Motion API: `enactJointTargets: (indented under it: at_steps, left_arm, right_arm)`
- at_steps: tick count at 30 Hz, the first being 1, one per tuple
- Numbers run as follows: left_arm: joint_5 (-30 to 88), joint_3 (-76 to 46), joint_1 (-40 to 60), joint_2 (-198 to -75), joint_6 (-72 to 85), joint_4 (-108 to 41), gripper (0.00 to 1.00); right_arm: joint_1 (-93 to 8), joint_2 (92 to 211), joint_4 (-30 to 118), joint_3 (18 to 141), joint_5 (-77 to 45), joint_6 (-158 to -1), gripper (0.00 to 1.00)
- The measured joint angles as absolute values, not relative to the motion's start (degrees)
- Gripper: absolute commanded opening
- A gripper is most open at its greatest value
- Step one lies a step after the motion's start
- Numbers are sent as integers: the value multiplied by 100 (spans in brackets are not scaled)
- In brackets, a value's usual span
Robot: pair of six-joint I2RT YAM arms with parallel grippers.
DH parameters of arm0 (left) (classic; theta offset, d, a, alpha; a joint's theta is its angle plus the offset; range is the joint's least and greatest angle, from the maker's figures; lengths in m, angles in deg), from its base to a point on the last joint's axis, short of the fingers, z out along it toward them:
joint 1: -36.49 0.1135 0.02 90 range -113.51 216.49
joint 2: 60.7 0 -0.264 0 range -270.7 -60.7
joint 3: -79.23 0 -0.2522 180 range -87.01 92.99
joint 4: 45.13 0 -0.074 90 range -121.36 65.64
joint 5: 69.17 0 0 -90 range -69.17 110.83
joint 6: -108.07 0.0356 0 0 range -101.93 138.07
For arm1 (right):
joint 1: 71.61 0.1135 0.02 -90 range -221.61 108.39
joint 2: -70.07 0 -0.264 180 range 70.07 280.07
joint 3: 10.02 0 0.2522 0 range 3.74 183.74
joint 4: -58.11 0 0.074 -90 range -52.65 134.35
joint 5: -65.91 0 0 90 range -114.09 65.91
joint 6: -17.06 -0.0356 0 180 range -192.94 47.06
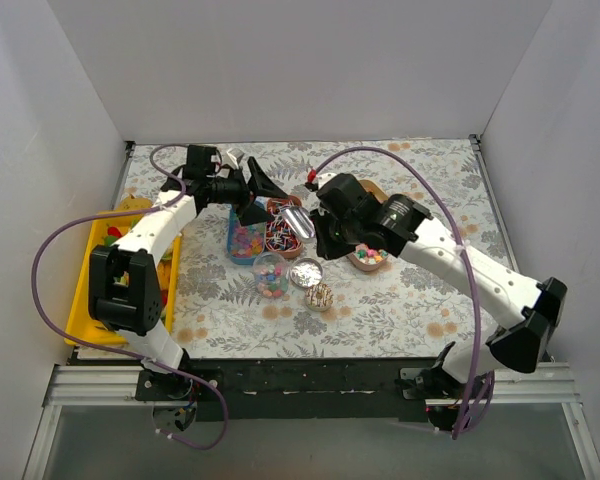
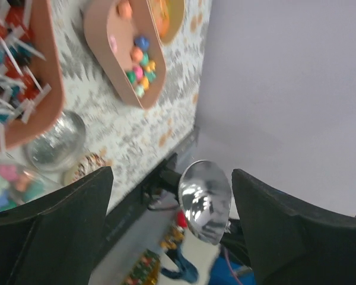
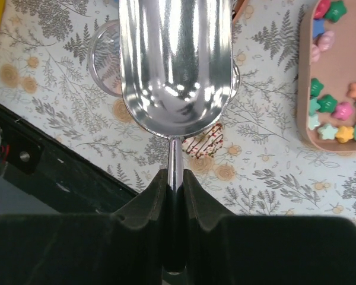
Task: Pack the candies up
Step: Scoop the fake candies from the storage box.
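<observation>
Where the tabletop (image 1: pixel 410 310) runs nearest my bases, a round sprinkled piece (image 1: pixel 319 296) sits alone. Just past it are a clear cup (image 1: pixel 258 270) of mixed candies (image 1: pixel 272 282) and a shiny cup (image 1: pixel 305 272), side by side. Next out are three oval trays. The blue tray (image 1: pixel 230 240) holds bright candies, and the brown tray (image 2: pixel 54 83) of wrapped sticks (image 2: pixel 12 65) sits right beside it. Off to the right, apart, is a tray (image 3: pixel 344 53) of star candies (image 3: pixel 335 113). My right hand (image 3: pixel 175 178) is clamped on the thin handle of a metal scoop (image 3: pixel 175 59), whose bowl overlaps the shiny cup in the wrist view. Farthest out, my left hand (image 2: pixel 172 172) hovers with fingers (image 2: pixel 53 225) spread wide apart, and the scoop shows between them. A yellow bin (image 1: pixel 85 300) sits at the far left edge.
</observation>
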State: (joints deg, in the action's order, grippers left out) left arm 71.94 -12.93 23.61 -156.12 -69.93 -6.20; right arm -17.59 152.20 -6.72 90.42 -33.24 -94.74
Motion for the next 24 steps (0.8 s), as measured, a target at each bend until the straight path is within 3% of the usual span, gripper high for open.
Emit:
enactJointTargets:
  at_steps: [11,24]
  left_arm:
    - [5376,-737,2487,-15807,-5726,-1553,66]
    - [3789,117,2048,-17981,-4886,-2252,53]
  right_arm:
    - [-2826,17150,-1470,10384,-1405,-9737,1]
    - [-3075,18636,-2110,11463,147,-9667,1]
